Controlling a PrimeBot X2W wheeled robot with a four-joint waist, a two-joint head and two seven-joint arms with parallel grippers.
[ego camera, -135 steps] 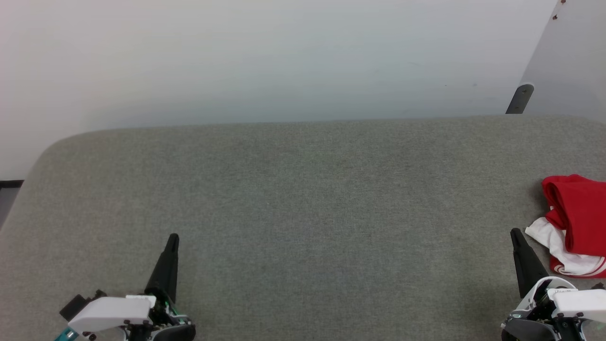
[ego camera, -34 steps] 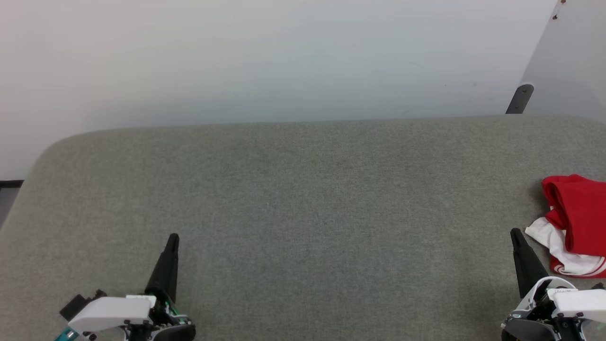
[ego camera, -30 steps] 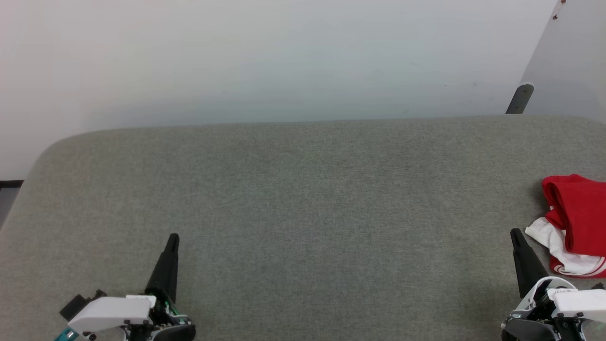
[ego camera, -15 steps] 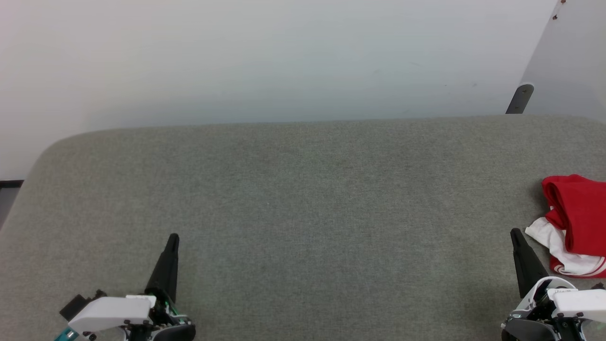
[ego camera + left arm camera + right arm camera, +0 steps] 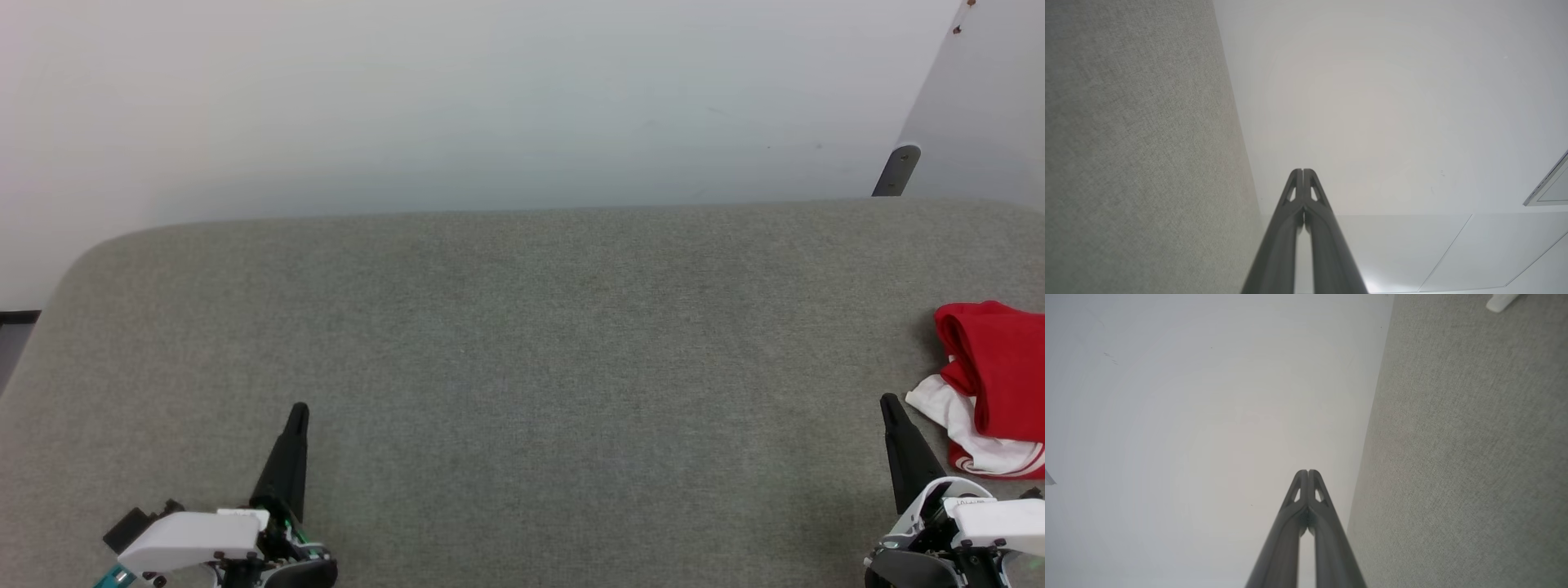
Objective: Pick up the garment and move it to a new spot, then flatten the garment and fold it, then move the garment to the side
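On the far right of the grey fabric-covered surface (image 5: 522,343), the garment (image 5: 998,371) lies bunched in a loose heap, cut off by the edge of the head view. Most of what shows is red cloth folded over on itself. A white sleeve pokes out toward the middle of the surface, and a strip of red-and-white striped trim curls along the near side. No lettering can be seen from here.

The right gripper (image 5: 887,404) sits at the lower right, its two dark fingers pressed together into a single point and holding nothing. Its tip is just beside the white sleeve without touching it. In the right wrist view the fingers (image 5: 1312,486) meet at their tips, with the grey fabric running up one side and a scrap of white cloth at the top corner.

The left gripper (image 5: 298,412) is at the lower left, well apart from the garment, its fingers likewise closed tight on nothing and pointing away from the robot. The left wrist view shows the same closed pair against a pale wall (image 5: 490,98).

Behind the surface the wall is plain, and a dark bracket (image 5: 896,170) stands at the back right, where a second pale panel meets it.
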